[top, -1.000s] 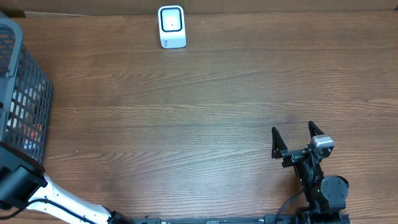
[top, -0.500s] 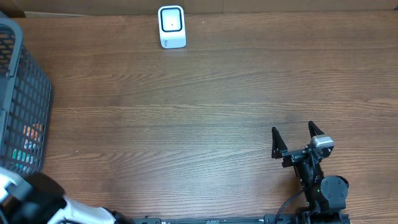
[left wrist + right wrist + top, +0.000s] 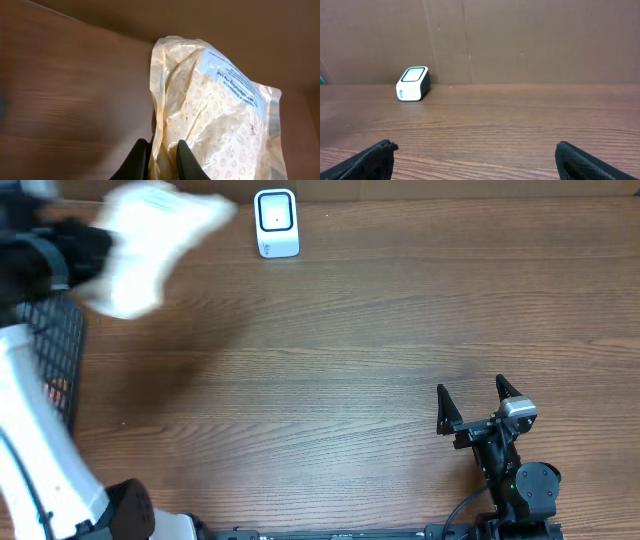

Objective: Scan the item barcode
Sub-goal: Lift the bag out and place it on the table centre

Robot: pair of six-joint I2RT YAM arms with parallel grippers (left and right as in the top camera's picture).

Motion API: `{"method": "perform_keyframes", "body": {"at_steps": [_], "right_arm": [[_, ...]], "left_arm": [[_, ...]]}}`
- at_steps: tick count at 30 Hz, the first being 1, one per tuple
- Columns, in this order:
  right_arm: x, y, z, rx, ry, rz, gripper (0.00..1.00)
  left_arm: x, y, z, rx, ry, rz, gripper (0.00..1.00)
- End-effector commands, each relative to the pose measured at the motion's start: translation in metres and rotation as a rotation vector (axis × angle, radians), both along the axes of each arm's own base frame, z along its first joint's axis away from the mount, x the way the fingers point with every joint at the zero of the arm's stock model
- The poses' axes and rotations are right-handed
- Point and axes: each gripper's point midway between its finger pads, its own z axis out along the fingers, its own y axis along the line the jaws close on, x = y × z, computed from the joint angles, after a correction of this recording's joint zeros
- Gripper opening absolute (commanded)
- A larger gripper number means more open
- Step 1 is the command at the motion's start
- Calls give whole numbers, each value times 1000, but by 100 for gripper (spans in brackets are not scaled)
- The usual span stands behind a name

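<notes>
Left hand (image 3: 163, 159) pinching pouch (image 3: 215, 115), newly raised near scanner (image 3: 276, 222) | right hand (image 3: 478, 400) spread, unmoved

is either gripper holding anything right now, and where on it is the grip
The left gripper pinches a cream plastic bag by one edge, with the rest sticking out past the fingers. The right gripper is open and holds nothing.

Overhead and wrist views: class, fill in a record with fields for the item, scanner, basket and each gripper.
item: pale printed pouch with blue label, left of scanner, blurred from overhead
scanner: white, at far edge of table
basket: dark mesh, far left
left gripper: shut on pouch's edge
right gripper: open, empty, at near edge
</notes>
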Motion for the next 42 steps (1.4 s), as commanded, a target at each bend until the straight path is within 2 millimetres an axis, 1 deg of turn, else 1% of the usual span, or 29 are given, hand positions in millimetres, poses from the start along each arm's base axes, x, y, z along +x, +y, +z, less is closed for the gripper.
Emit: {"method": "perform_keyframes", "body": {"at_steps": [1,4,6,9,12,14,17,19,20,21,23,24,25,27,28,29,30,33,35,36,37,38,39,40,41,42], "right_arm": [[0,0,-2,6,-3,3,100],[0,0,-2,6,-3,3,100],[0,0,-2,6,-3,3,100],[0,0,-2,6,-3,3,100],[0,0,-2,6,-3,3,100],[0,0,-2,6,-3,3,100],[0,0,-2,6,-3,3,100],[0,0,-2,6,-3,3,100],[0,0,-2,6,-3,3,100],[0,0,-2,6,-3,3,100],[0,0,-2,6,-3,3,100],[0,0,-2,6,-3,3,100],[0,0,-2,6,-3,3,100],[0,0,-2,6,-2,3,100],[0,0,-2,6,-3,3,100],[0,0,-2,6,-3,3,100],[0,0,-2,6,-3,3,100],[0,0,-2,6,-3,3,100],[0,0,-2,6,-2,3,100],[0,0,-2,6,-3,3,100],[0,0,-2,6,-3,3,100],[0,0,-2,6,-3,3,100],[0,0,-2,6,-3,3,100],[0,0,-2,6,-3,3,100],[0,0,-2,6,-3,3,100],[0,0,-2,6,-3,3,100]], "left_arm": [[8,-54,-50,79,87,-273,4],[7,-97,-100,91,186,-436,4],[4,-119,-132,104,243,-523,4],[0,-140,-180,151,321,-620,4],[-3,-153,-221,186,382,-671,4],[-5,-161,-244,195,415,-694,4],[-7,-169,-270,197,446,-703,5],[-4,-168,-283,209,462,-659,4],[-3,-166,-287,216,468,-635,7],[-1,-165,-290,218,472,-617,17],[-1,-164,-289,214,476,-606,57],[0,-164,-287,207,480,-591,78],[0,-164,-284,198,486,-573,91],[2,-162,-271,183,499,-540,97],[4,-160,-259,178,500,-528,100],[5,-159,-247,174,498,-517,100],[7,-157,-233,172,489,-507,99],[18,-144,-177,189,416,-448,100],[27,-124,-135,226,346,-337,100],[31,-109,-112,251,301,-266,99],[35,-89,-86,286,247,-180,100],[36,-74,-72,308,218,-117,100],[35,-50,-53,325,192,4,100],[32,-28,-40,328,178,111,99],[27,-3,-27,329,164,213,99],[24,14,-21,328,158,270,99]]}}
